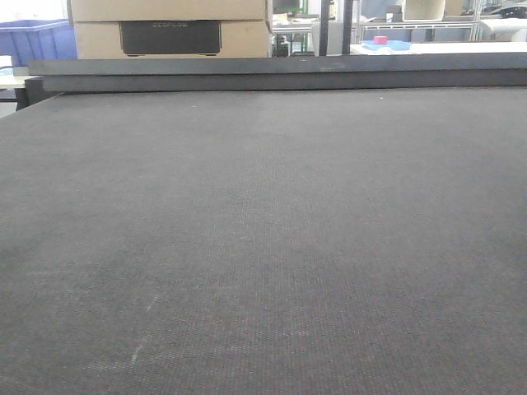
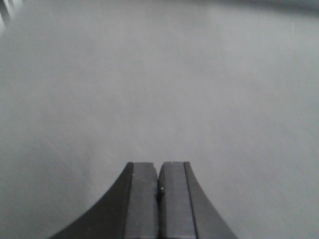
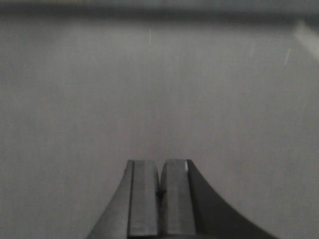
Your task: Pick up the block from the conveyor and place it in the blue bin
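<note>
Left gripper [image 2: 159, 169], right gripper [image 3: 160, 168], both closed: wrist views only.

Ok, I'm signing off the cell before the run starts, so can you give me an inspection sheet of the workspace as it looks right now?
Surface: conveyor, dark grey woven belt, faint scuffs, raised dark far edge.
Job's things: no block seen on the belt; blue bin beyond the far left corner.
Clutter: nothing seen on the belt.
Grippers: left gripper shut, empty, over the belt; right gripper shut, empty, over the belt.
Cables: nothing seen.
Surroundings: cardboard box behind the far edge; far table with a small red object on something blue.
</note>
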Motion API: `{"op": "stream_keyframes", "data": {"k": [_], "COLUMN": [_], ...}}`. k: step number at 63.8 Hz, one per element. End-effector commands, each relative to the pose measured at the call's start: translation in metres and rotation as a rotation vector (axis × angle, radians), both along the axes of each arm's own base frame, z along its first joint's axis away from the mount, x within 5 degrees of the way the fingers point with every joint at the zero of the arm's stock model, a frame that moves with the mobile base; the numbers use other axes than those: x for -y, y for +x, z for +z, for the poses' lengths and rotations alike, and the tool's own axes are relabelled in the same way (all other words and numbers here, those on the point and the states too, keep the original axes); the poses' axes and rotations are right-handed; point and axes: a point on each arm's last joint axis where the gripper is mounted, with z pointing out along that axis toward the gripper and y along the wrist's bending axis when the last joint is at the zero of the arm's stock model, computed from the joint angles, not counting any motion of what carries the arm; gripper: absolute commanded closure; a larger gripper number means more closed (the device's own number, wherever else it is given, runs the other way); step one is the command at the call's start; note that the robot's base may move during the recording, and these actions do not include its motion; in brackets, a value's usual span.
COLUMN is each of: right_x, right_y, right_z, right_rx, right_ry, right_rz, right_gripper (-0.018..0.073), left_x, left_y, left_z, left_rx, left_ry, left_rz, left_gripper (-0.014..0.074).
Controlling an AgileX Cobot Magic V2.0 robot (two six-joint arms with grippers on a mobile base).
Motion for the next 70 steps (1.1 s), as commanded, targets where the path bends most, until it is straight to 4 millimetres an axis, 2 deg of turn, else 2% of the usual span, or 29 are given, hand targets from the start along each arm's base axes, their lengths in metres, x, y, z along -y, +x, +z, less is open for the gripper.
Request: {"op": "stream_keyframes", "data": {"k": [1, 17, 26, 33, 47, 57, 70], "right_x": [-0.001, -0.007, -0.014, -0.014, -0.015, -0.009, -0.026], "right_y": [0.011, 0.032, 0.039, 0.040, 0.052, 0.072, 0.084], "right_z": [-0.011, -0.036, -0.038, -0.040, -0.043, -0.042, -0.056], "right_rx": [-0.129, -0.353, -0.368, -0.380, -0.604, -0.669, -0.788], "right_ry": [-0.006, 0.073, 0.176, 0.175, 0.174, 0.091, 0.016], "right_rz": [0.008, 0.033, 0.046, 0.052, 0.049, -0.082, -0.038], "right_gripper": [0.0721, 0.0721, 0.0721, 0.0721, 0.0706, 0.0706, 0.0706], "left_x": [0.004, 0.003, 0.000, 0.000, 0.000, -0.005, -0.013], "left_y": [0.010, 0.022, 0.021, 0.016, 0.009, 0.004, 0.001], "left_z": [-0.007, -0.034, -0.057, -0.072, -0.073, -0.071, -0.072], "left_rx": [-0.061, -0.207, -0.285, -0.352, -0.445, -0.515, -0.553], "left_ry": [-0.059, -0.014, 0.039, 0.041, 0.027, 0.080, 0.150], "left_rz": [-0.005, -0.007, -0.005, -0.009, -0.005, 0.013, 0.072], "left_gripper": [0.0707, 0.0707, 0.0707, 0.0707, 0.0707, 0.0707, 0.0707]}}
